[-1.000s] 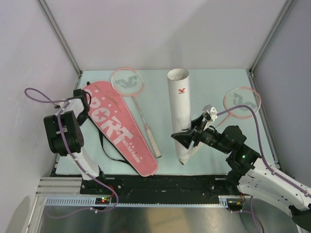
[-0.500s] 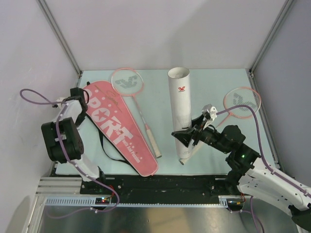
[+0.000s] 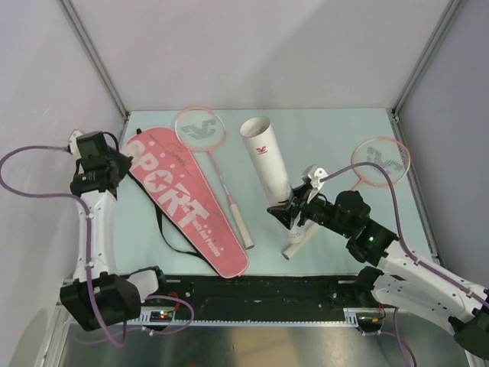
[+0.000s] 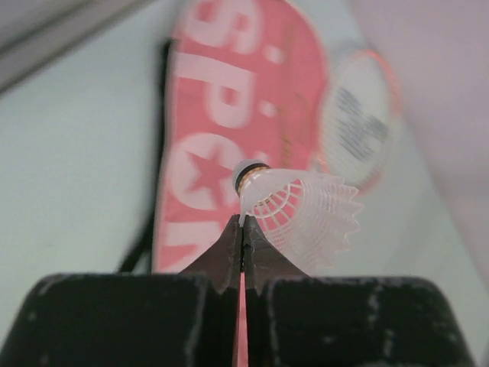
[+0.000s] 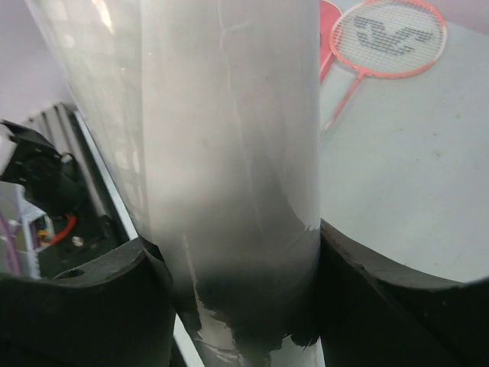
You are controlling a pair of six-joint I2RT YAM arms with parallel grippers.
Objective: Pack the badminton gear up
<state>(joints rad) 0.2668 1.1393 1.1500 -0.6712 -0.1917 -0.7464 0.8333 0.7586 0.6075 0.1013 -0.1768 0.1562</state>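
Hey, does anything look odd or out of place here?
The shuttlecock sticks out sideways from the very tip of the shut left hand, pinched only at its skirt edge, a thin-looking hold. The tube, gripped by the right hand, slants toward the bag.

One overhead, two close wrist views

Left gripper shut — shuttlecock pinched, tube swung left

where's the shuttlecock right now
In the left wrist view, the shuttlecock is pinched by its skirt in the left arm's shut jaws, by the wide lettered end of the pink bag, on the left of the top view.
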